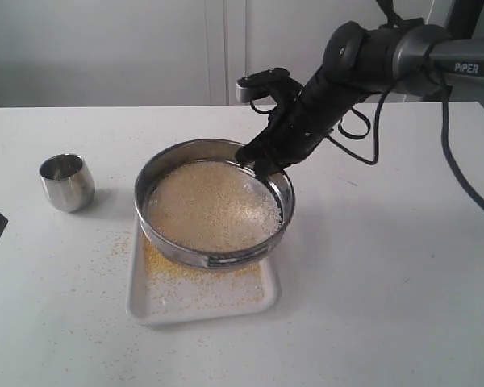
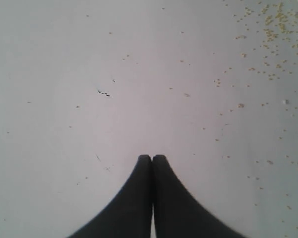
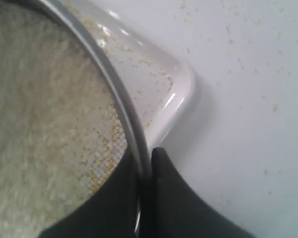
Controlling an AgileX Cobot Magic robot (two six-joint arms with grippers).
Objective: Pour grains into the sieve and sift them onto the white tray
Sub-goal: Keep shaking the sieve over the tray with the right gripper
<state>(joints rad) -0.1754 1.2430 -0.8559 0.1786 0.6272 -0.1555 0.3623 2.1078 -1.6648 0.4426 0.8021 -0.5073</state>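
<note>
White tray (image 1: 165, 310) flat on table (image 1: 387, 282), under sieve to catch what falls through. Sieve (image 1: 165, 242) over tray's far half, so mesh drops onto it; whether resting or lifted, cannot tell. Right gripper (image 1: 254, 161) clamped on sieve's far rim, one finger inside, one outside: likely grip for shaking. Cup (image 1: 67, 181) upright at left, clear of work. Left gripper (image 2: 152, 158) pressed together, empty, parked over bare table. Grains (image 1: 210, 205): pale ones in sieve, yellow ones on tray, some strays on table.

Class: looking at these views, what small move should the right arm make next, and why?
Probably a gentle sideways shake: the right gripper grips the round steel-rimmed mesh sieve over the flat white rectangular plastic tray, and yellow specks show among its pale grains.
</note>
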